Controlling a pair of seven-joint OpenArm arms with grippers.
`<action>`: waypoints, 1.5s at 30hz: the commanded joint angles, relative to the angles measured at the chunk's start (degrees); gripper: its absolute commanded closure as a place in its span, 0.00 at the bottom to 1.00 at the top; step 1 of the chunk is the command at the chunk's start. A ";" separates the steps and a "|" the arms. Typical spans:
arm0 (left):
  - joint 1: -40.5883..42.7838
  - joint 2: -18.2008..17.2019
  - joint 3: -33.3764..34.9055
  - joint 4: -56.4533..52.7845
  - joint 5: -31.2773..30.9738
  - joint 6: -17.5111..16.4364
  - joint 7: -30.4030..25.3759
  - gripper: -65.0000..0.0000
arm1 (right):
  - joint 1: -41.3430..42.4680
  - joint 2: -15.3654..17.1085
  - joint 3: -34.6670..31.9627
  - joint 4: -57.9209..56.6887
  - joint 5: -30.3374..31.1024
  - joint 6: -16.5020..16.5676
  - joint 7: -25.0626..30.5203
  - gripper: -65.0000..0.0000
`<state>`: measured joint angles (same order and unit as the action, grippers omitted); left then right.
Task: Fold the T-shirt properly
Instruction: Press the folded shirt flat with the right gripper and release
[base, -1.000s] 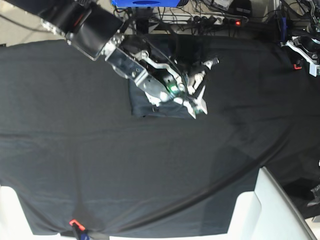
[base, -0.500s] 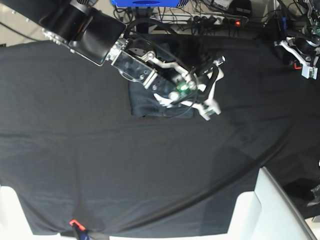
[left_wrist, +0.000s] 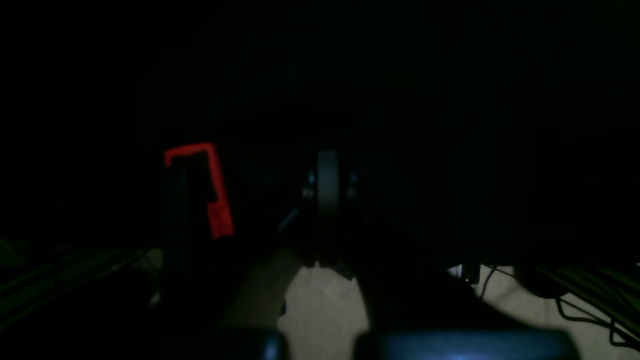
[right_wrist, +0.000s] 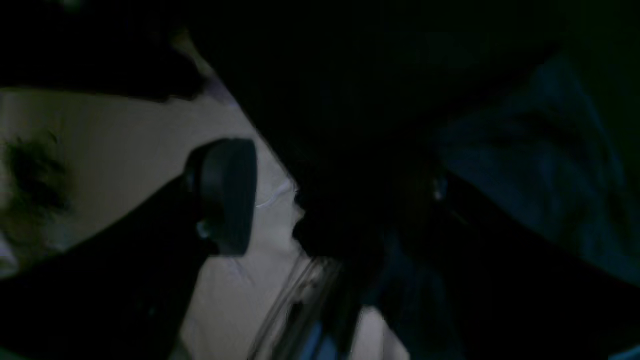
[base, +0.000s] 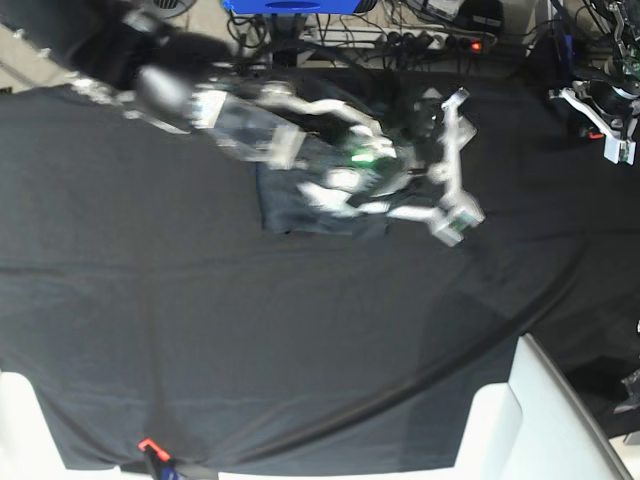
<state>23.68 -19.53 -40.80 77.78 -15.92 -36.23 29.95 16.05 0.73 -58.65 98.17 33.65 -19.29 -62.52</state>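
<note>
The T-shirt (base: 292, 208) lies folded into a small dark blue-grey rectangle on the black tablecloth (base: 200, 330), at the far middle. Its far part is hidden under my right arm. My right gripper (base: 456, 160) is open wide and empty, just right of the shirt and blurred by motion. In the right wrist view one finger pad (right_wrist: 226, 196) shows, with blue shirt fabric (right_wrist: 540, 165) to the right. My left gripper (base: 606, 120) hangs at the table's far right edge, away from the shirt. In the dark left wrist view its fingers (left_wrist: 327, 200) appear pressed together on nothing.
A white moulded object (base: 525, 420) stands at the near right corner. A red clamp (base: 148, 445) grips the cloth's near edge. Another red clamp (left_wrist: 215, 200) shows in the left wrist view. A power strip with cables (base: 430, 40) lies behind the table.
My right arm has risen and turned above the folded shirt, and its jaws have opened wider. The shirt stays flat. The left arm has barely moved.
</note>
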 joint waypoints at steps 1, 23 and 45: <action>0.27 -1.26 -0.57 0.68 -0.56 0.05 -0.81 1.00 | -1.06 1.60 3.58 2.01 -0.55 -2.12 0.50 0.57; 0.54 -1.88 -0.65 0.68 -0.56 0.05 -0.81 1.00 | -9.68 4.94 18.35 -14.70 2.18 4.74 11.93 1.00; 0.27 -2.05 -0.39 0.68 -0.56 0.05 -0.81 1.00 | 2.72 -8.07 11.75 -26.92 2.61 4.39 15.62 1.00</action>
<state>23.94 -20.34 -40.82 77.71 -15.88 -36.07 30.00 17.72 -6.52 -47.03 70.13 35.64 -15.14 -47.53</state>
